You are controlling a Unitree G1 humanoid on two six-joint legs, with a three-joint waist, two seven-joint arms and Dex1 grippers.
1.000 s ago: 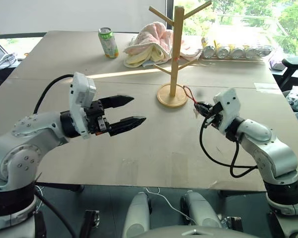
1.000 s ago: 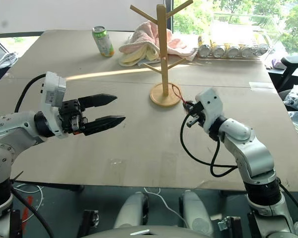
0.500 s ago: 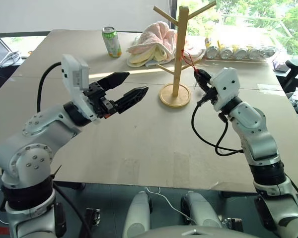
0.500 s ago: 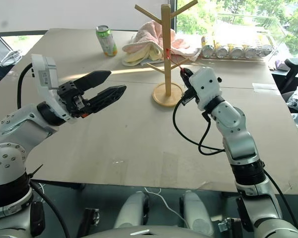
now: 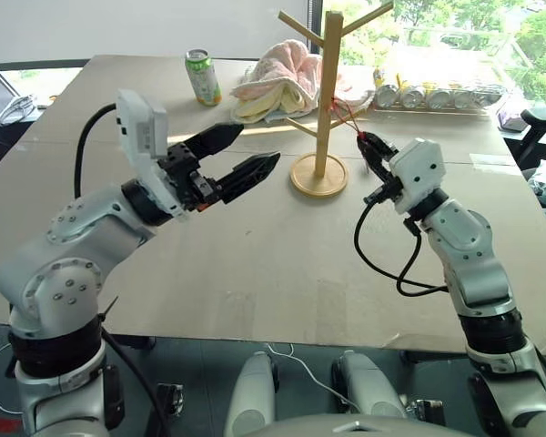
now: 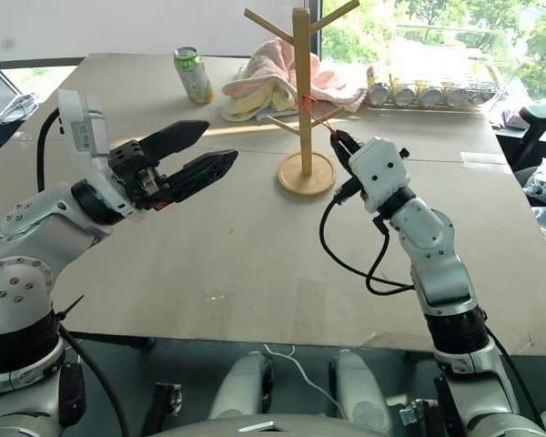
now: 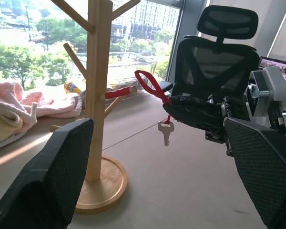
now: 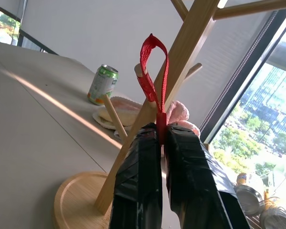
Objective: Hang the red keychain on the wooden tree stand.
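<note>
Here the right tool [image 8: 163,143] is pinching the red keychain [image 7: 152,88] beside the wooden tree stand [image 5: 323,109], its loop near a branch; the left tool [image 5: 246,157] is spread above the counter [image 5: 255,264].

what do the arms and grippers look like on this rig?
Silver-grey jointed arms with rounded, bolted housings. Each wrist carries a white boxy camera module, with a loose black cable looping back to the arm. The left gripper has two long, tapered black fingers with textured pads; the right gripper has matching black fingers.
</note>
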